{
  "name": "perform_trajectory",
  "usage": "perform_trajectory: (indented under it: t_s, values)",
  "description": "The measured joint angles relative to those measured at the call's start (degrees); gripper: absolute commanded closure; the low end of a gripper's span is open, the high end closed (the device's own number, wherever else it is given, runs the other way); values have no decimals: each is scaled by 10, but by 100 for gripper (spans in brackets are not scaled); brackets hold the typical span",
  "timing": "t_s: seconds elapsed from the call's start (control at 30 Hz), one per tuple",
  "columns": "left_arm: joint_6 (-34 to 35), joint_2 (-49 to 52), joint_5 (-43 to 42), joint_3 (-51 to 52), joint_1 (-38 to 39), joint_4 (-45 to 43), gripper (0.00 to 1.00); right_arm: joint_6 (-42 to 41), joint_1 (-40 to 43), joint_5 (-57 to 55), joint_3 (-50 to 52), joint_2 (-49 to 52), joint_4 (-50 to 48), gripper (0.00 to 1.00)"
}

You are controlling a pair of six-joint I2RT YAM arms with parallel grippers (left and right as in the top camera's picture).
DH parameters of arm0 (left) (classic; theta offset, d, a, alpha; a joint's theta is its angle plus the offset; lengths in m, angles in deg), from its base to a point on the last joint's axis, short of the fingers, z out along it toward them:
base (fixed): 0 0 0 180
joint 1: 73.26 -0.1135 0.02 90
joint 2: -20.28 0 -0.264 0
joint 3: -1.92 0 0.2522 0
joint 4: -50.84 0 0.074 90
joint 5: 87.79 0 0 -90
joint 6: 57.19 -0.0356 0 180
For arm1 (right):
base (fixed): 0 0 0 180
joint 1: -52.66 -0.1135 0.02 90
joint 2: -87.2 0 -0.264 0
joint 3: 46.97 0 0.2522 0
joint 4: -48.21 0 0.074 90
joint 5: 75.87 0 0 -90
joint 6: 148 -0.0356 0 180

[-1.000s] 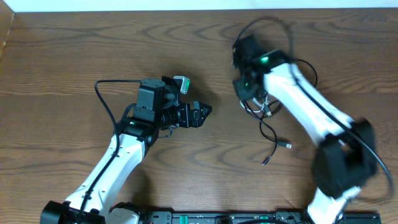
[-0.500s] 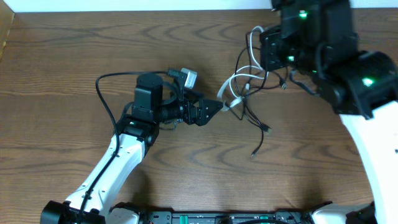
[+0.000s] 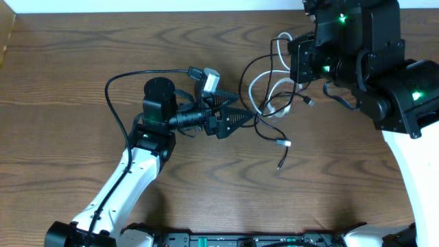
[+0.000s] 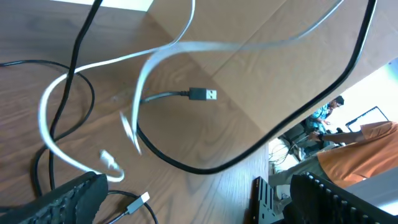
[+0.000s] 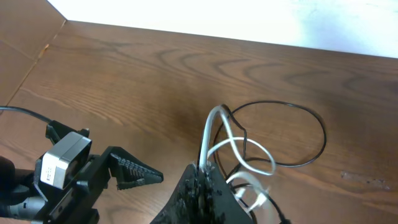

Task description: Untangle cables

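Overhead: dark wood-grain table [image 3: 68,82], with a white wall strip [image 3: 137,5] along its far edge. The right gripper [image 5: 202,183] is clamped on the cables [image 3: 271,103], and black and white loops dangle from it. The left gripper [image 3: 241,116], jaws spread wide, points into those loops, near the right gripper and holding nothing. A silver-tipped plug [image 3: 285,143] trails below.

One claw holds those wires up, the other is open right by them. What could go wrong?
The open left gripper faces several loops of the cables, so it may close on two strands and tighten the tangle. The right gripper pinches the bundle in the air; a tug could pull it free.
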Motion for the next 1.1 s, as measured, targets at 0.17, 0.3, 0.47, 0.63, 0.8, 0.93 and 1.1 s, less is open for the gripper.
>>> perform_trajectory:
  t_s: [0.17, 0.3, 0.47, 0.63, 0.8, 0.93, 1.1]
  values:
    - [0, 0, 0, 0, 0, -8, 2, 0, 0, 22, 0, 0, 0, 99]
    - [7, 0, 0, 0, 0, -32, 2, 0, 0, 42, 0, 0, 1, 99]
    - [25, 0, 0, 0, 9, -48, 2, 0, 0, 42, 0, 0, 6, 99]
    - [27, 0, -4, 0, 36, -51, 2, -2, 0, 19, 0, 0, 15, 99]
    - [-2, 0, -27, 0, 70, -80, 2, -3, 0, 14, 0, 0, 21, 99]
    - [-33, 0, -35, 0, 94, -84, 2, -4, -1, 13, 0, 0, 22, 99]
    - [-59, 0, -23, 0, 113, -85, 2, -10, -4, 22, 0, 1, 31, 99]
